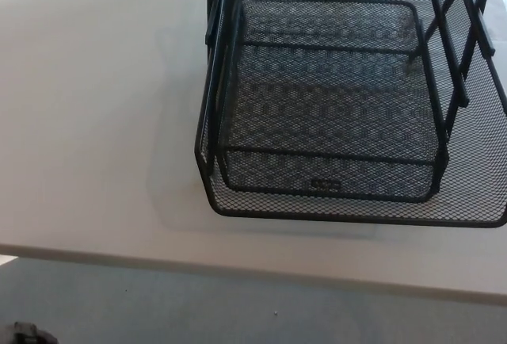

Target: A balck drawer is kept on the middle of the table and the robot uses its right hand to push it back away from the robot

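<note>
Pale, off-white table [95,122] fills most of the head view, its near edge running across the lower part of the picture with grey floor [198,304] below; a bright strip of light lies at the far left corner. The black drawer [333,106], a wire-mesh tray unit with a second tier above on slanted struts, sits to the right of centre, close to the near table edge; its front rim slightly overhangs its own shadow, its right side cut off by the picture border. Neither hand is in view, so finger state cannot be told for left or right; push judged not yet begun. For a clean push: right hand should come in low from the right, meet the curved front rim of the lower tray near its middle, by the small label plate [325,185], fingers together as a flat pad; contact off-centre would likely swing the drawer rather than slide it; press level, not downward, since mesh flexes and the light frame could tip or skid unevenly.
</note>
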